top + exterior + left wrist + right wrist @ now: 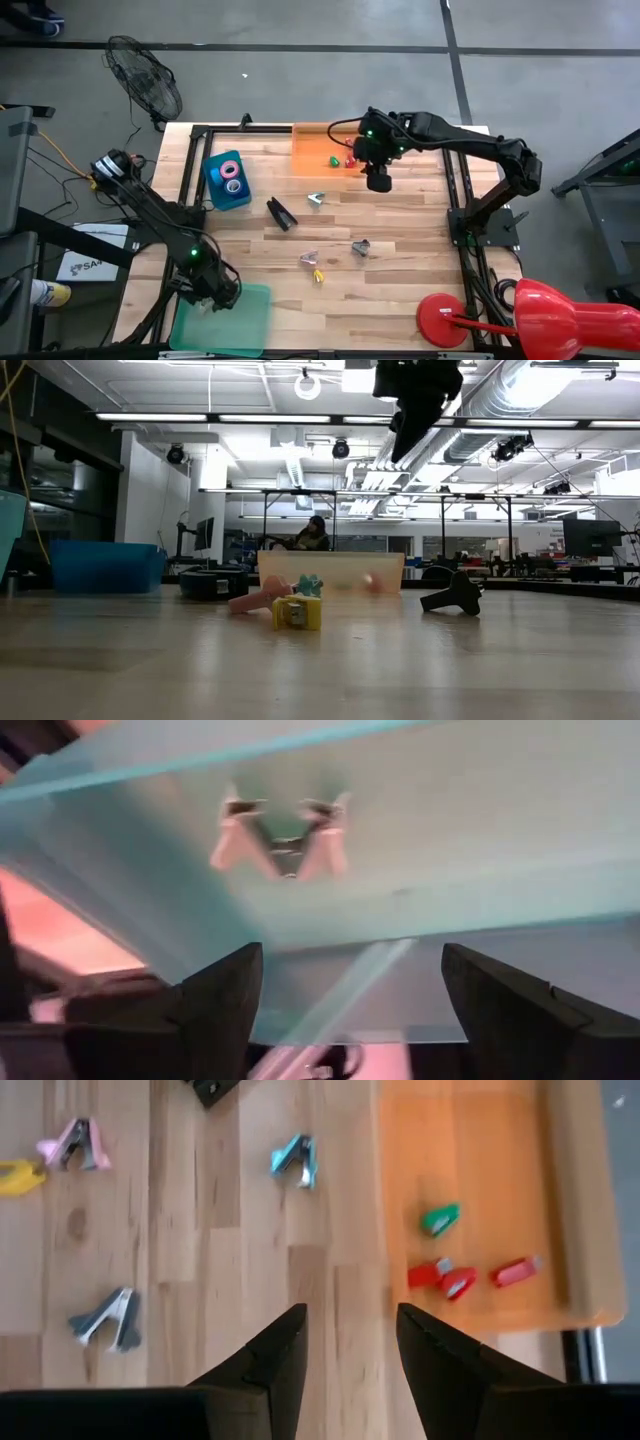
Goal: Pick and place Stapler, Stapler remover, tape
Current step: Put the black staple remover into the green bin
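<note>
Two grippers: left gripper [215, 290], fingers spread above the green tray [250, 325] at lower left, should rise straight; right gripper [378, 182], partly parted, empty, hovers beside the orange tray [310, 150]; stapler [281, 213] lies centre.

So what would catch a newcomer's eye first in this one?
Probably the orange tray at the table's far edge, holding green and red items, with the right gripper hovering beside it. Then the left gripper, open over the green tray at the near left corner, where a pink remover lies.
</note>
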Controlling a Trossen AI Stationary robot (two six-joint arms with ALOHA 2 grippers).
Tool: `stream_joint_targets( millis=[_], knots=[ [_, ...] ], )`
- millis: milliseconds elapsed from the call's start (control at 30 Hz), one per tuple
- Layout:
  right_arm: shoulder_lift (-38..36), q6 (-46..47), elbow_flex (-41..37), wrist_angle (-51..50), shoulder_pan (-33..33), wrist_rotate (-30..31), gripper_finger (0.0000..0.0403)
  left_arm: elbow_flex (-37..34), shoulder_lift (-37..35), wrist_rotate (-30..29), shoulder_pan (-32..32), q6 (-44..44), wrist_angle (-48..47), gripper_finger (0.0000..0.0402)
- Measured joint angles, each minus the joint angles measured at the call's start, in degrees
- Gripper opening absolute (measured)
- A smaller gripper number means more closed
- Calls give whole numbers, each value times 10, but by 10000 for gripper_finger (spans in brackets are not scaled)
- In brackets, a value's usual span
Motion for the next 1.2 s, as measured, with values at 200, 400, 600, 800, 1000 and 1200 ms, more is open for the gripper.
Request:
stream_joint_targets(
  millis=[200,400,600,800,1000,1200],
  knots=[
    [0,2,0,-65,-2,-4,146,34,-40,-155,18,20,-54,289],
    [0,48,-43,-72,1,-69,146,70,-73,-339,44,137,-113,279],
    [0,122,-132,-44,51,-82,145,93,-79,-455,73,298,-112,277],
    [0,189,-209,16,132,-75,146,95,-79,-474,98,388,-95,277],
    [0,242,-266,114,183,-71,146,95,-79,-477,110,443,-95,277],
    [0,306,-301,181,195,-70,156,95,-79,-484,108,461,-95,277]
  ],
)
